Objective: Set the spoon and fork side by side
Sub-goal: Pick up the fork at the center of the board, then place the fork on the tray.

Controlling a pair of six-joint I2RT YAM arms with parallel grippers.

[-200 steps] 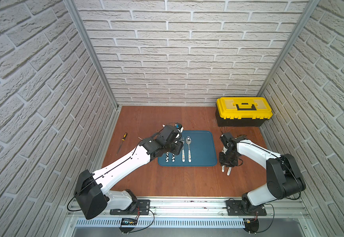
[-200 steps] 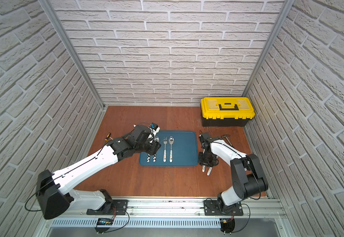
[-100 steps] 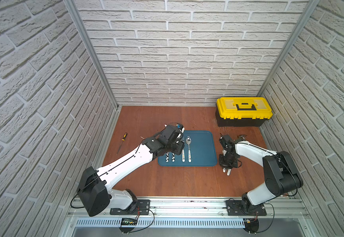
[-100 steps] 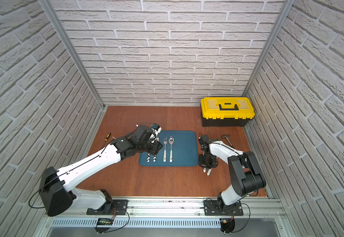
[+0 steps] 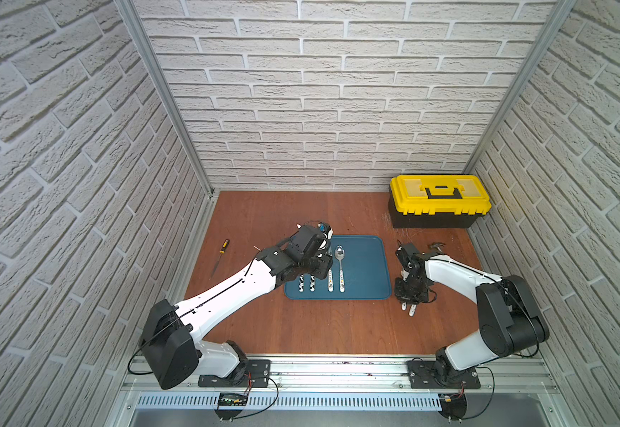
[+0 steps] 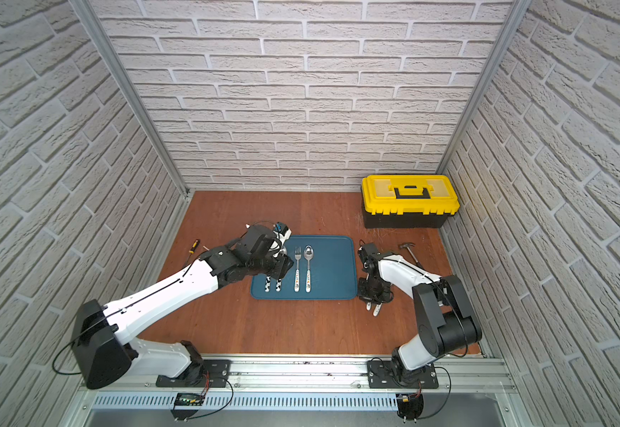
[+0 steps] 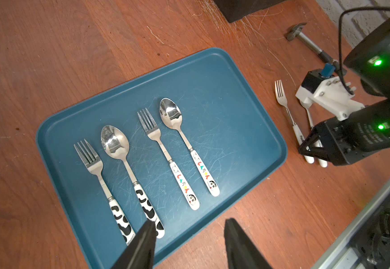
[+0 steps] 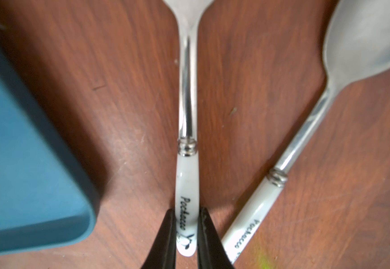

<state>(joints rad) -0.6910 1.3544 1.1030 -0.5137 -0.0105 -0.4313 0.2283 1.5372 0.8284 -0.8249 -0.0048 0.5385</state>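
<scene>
The right claw (image 8: 186, 210) is closed tight on the white-handled fork (image 8: 187, 104). Its two black fingers (image 8: 166, 235) pinch the printed handle close to its end. The fork is at the counter (image 8: 247, 76) just beside the blue tray (image 7: 224, 93), outside the short edge nearest the right arm. Its long axis runs roughly along that edge, with the tines toward the tray's far long edge and the handle end by the tray's near corner. Whether it rests on the wood or is raised slightly cannot be told.

The white-handled spoon (image 8: 305, 130) lies on the side of the fork away from the tray, its bowl also toward the far edge. The two handle ends are close together and the heads are wider apart, so the pair forms a narrow V and is not truly parallel.

The left claw (image 7: 190, 222) hangs over the tray's near long edge, jaws partly apart with nothing between them. Four pieces lie in a row on the tray, each lengthwise across its short span with the head toward the far edge: a cow-patterned fork (image 7: 89, 160), a cow-patterned spoon (image 7: 114, 142), a cartoon-handled fork (image 7: 152, 130) and a cartoon-handled spoon (image 7: 171, 114).
</scene>
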